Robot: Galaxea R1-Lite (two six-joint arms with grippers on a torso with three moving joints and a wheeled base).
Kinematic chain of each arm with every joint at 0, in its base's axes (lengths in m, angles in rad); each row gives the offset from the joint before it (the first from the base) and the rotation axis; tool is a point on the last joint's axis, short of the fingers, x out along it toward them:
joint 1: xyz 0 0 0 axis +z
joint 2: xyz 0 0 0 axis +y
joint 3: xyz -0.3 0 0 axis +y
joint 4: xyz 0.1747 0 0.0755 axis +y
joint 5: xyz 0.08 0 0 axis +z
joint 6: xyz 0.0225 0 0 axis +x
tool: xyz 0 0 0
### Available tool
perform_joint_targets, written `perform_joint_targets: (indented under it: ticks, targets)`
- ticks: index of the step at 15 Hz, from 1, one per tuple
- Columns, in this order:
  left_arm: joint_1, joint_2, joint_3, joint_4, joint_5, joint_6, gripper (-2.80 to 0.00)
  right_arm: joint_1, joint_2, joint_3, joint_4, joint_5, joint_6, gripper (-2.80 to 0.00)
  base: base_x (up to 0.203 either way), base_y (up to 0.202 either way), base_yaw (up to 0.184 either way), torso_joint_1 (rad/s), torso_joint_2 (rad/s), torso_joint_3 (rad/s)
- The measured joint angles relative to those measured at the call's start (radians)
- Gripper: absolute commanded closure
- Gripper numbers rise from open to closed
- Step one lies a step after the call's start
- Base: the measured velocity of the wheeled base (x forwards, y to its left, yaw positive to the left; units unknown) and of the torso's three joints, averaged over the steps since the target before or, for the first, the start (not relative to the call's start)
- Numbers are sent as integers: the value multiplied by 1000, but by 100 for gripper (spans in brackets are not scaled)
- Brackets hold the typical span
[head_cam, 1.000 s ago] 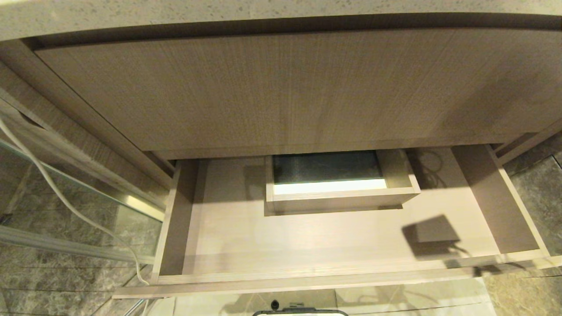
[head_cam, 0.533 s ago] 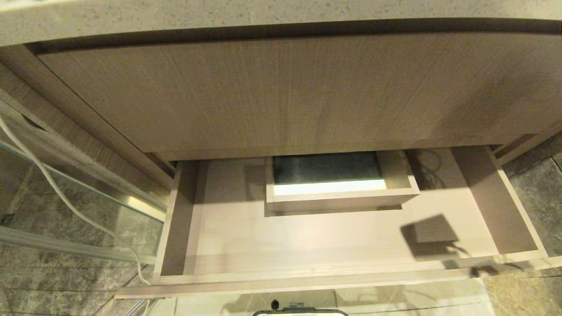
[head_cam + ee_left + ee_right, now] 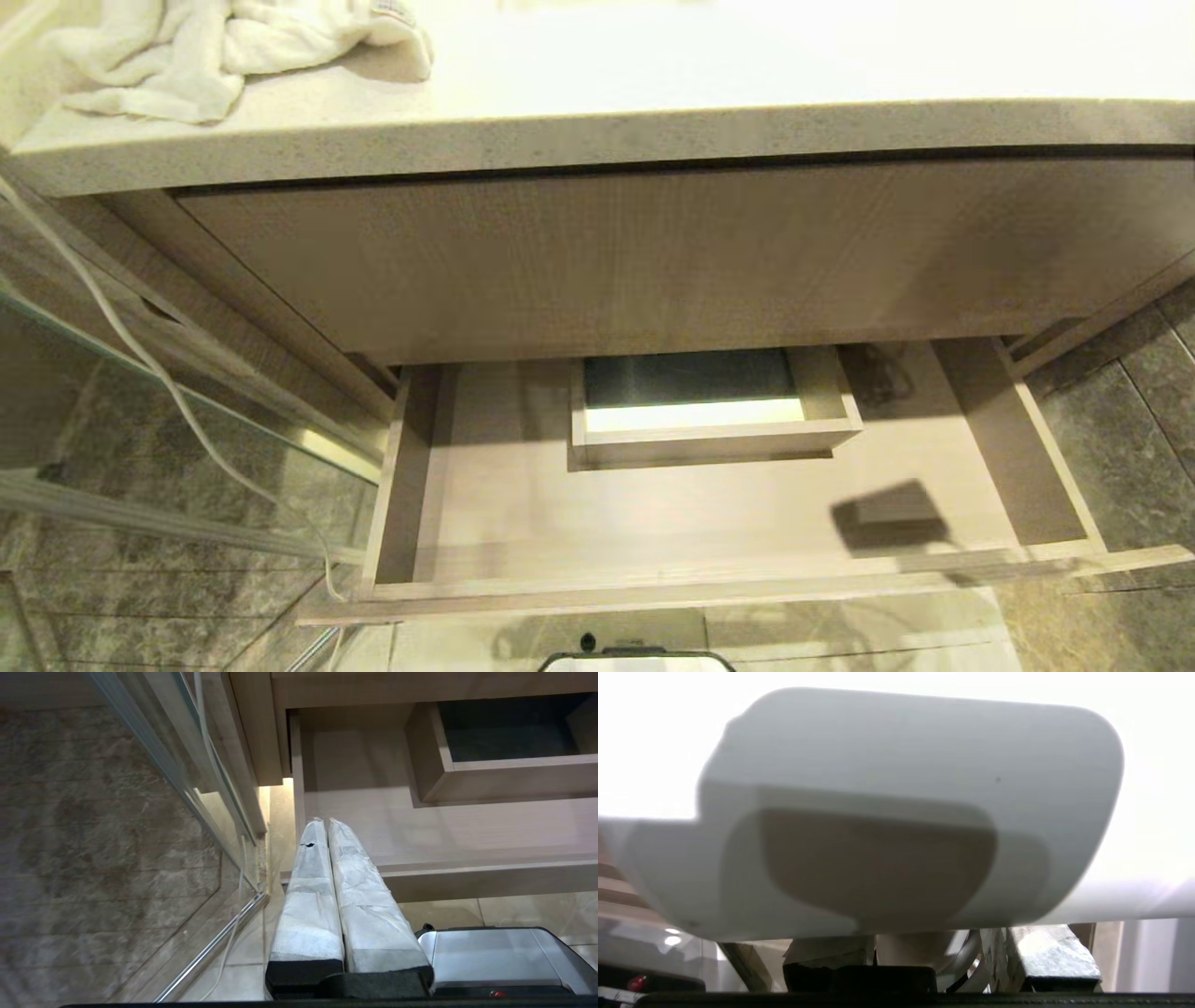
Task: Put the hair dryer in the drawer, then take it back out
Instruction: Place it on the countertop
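The drawer (image 3: 653, 523) stands pulled out under the vanity, and its wood-grain floor is bare apart from a dark shadow at the right. In the right wrist view the white hair dryer (image 3: 924, 788) fills the picture close up. My right gripper (image 3: 924, 956) is shut on its handle, with a wrapped finger (image 3: 1050, 956) on one side. Neither the hair dryer nor the right arm shows in the head view. My left gripper (image 3: 324, 823) is shut and empty, parked in front of the left end of the drawer (image 3: 467, 830).
A boxed cut-out (image 3: 709, 415) sits at the drawer's back. Above it are a taller wood-grain panel (image 3: 653, 261) and a stone countertop (image 3: 747, 93) with a white towel (image 3: 215, 47). At the left a white cable (image 3: 140, 364) hangs before a glass panel (image 3: 112, 439).
The whole head view has shifted down as the camera rose: the countertop and towel have come into sight. The drawer itself stays open and still.
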Motion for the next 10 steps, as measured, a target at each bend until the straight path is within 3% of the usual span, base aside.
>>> perform_joint_targets:
  ticks: [10]
  targets:
    - [0,0,0,0,0,0,0,-1,-3,7,-62,1,0,0,0,0,0,286,-532,-259]
